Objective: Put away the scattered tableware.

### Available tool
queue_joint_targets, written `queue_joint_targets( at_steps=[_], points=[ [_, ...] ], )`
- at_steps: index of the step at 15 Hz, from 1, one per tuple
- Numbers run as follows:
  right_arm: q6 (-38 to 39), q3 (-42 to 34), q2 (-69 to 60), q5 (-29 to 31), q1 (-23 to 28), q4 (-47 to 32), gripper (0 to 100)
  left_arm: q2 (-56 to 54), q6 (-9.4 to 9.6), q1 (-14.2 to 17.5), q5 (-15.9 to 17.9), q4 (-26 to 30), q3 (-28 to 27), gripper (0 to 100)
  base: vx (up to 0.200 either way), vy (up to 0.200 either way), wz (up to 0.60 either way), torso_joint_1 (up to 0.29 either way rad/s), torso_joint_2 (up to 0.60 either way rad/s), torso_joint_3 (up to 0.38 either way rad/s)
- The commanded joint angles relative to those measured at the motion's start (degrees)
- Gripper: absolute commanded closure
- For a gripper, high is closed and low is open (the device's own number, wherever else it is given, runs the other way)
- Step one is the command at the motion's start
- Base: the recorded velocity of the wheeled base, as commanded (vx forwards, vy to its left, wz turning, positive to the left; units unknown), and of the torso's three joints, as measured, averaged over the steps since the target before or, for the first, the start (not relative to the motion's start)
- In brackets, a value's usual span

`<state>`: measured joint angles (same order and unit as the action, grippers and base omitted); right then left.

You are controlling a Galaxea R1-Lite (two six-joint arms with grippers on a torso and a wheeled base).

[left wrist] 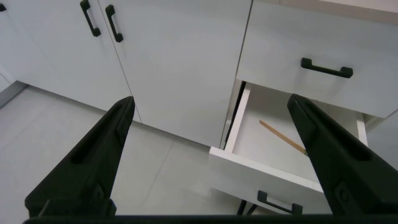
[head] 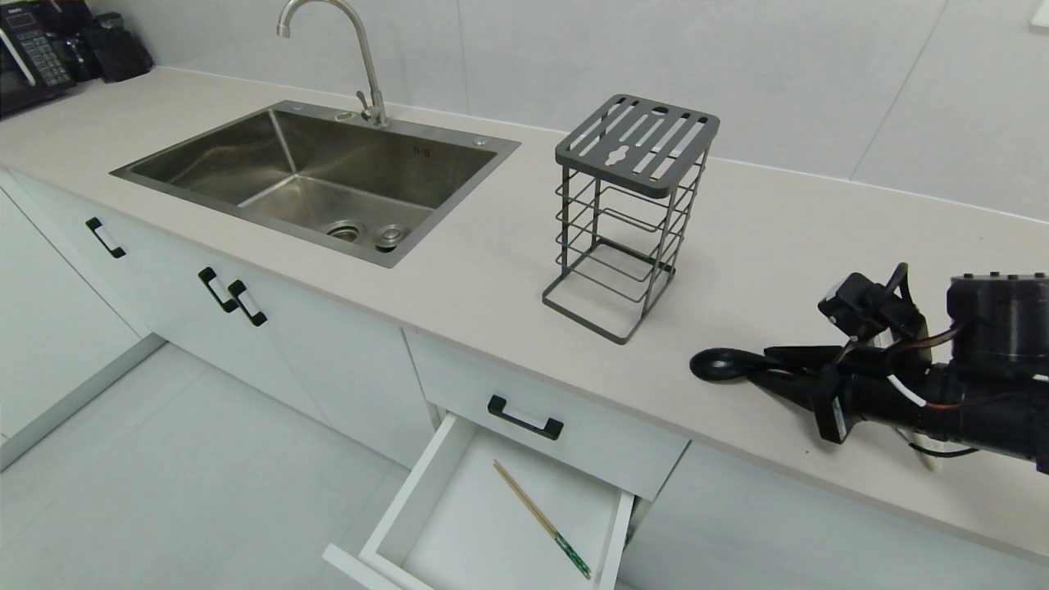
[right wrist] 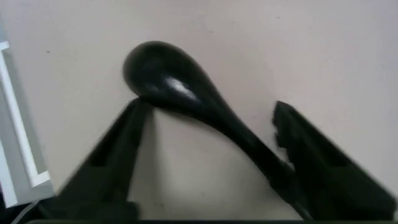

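A black spoon (head: 721,365) lies on the beige counter (head: 762,246) at the right, close to the front edge. My right gripper (head: 778,370) is low over it and open. In the right wrist view the spoon (right wrist: 174,84) has its handle running back between the two fingers of the gripper (right wrist: 210,109), close to one of them. Below the counter a white drawer (head: 410,492) stands pulled out with a wooden chopstick (head: 541,518) lying in it. My left gripper (left wrist: 210,102) hangs open and empty in front of the cabinets, facing the drawer (left wrist: 233,124) and the chopstick (left wrist: 283,137).
A grey wire utensil rack (head: 631,213) with a slotted top stands mid-counter. A steel sink (head: 492,146) with a faucet (head: 361,57) is set in at the left. Black-handled cabinet doors (head: 233,299) run below the counter.
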<state>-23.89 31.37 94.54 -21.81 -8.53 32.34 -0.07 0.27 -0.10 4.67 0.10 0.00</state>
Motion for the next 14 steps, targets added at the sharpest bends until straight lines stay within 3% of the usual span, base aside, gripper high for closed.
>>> queue_joint_targets(
  at_steps=[1,9,14],
  points=[
    [-0.1,-0.34,0.56,0.19,-0.08,-0.35,100,0.07,0.0,0.01,-0.01,-0.01,0.0,0,0.0,0.0,0.0,0.0,0.0,0.0],
    [-0.1,-0.17,-7.0,0.01,-2.1,-0.88,100,0.07,0.0,0.01,-0.01,-0.01,0.0,0,0.0,0.0,0.0,0.0,0.0,0.0],
    [-0.72,0.1,-17.37,0.54,-7.55,-13.27,100,0.07,0.0,0.01,-0.01,-0.01,0.0,0,0.0,0.0,0.0,0.0,0.0,0.0]
  ],
)
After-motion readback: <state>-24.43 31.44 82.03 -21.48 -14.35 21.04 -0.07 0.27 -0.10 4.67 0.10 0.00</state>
